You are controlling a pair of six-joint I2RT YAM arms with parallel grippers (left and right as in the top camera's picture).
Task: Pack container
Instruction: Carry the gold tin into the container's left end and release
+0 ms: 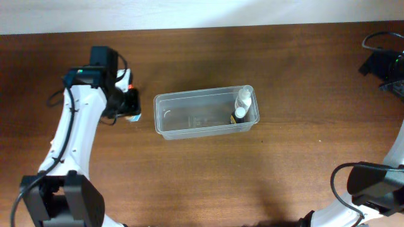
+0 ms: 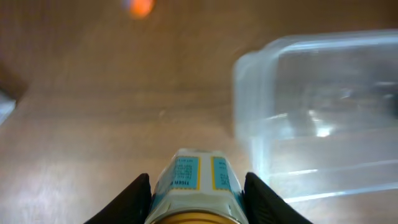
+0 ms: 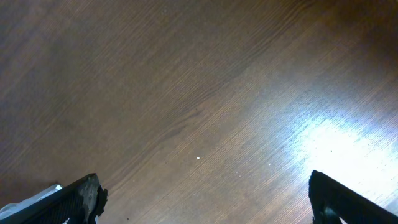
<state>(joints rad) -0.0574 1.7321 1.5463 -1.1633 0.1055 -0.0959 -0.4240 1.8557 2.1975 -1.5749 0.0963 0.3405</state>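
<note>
The container (image 1: 196, 120) is a clear plastic tub in the middle of the table; it also shows at the right of the left wrist view (image 2: 323, 118). At its right end lie a small white bottle (image 1: 243, 96) and a small dark bottle (image 1: 239, 116). My left gripper (image 1: 130, 106) is just left of the tub, shut on a small blue-and-white bottle with yellow trim (image 2: 196, 185). My right gripper (image 3: 205, 199) is open and empty over bare wood, at the far right of the table.
The table is dark brown wood (image 1: 297, 164). A blurred orange spot (image 2: 141, 7) shows at the top of the left wrist view. Black cables and hardware (image 1: 382, 60) sit at the far right edge.
</note>
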